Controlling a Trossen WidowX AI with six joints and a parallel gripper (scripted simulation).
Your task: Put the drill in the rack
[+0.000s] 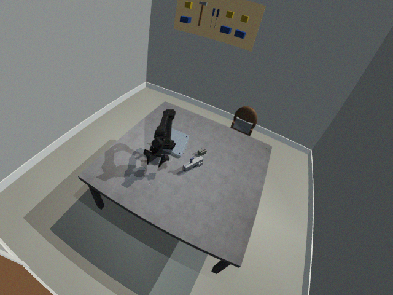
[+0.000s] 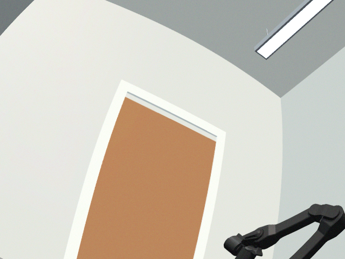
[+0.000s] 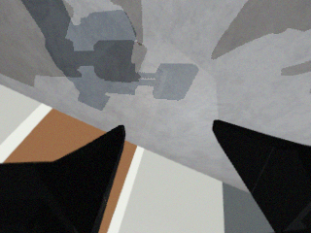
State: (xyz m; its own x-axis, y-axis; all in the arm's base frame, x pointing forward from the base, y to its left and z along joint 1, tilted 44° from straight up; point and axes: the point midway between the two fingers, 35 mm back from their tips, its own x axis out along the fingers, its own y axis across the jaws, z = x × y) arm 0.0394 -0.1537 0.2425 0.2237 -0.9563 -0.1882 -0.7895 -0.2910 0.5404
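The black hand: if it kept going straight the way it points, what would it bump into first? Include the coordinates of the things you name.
Probably the grey tabletop (image 1: 215, 190) (image 3: 253, 97), near its edge; how far below the hand (image 1: 153, 164) (image 2: 242, 251) (image 3: 168, 123) that lies is unclear.

Between the gripper and the white device lay a bare stretch of table to pass over. The small olive block crowded the device's far side; the narrow gap there was hard to judge from above.
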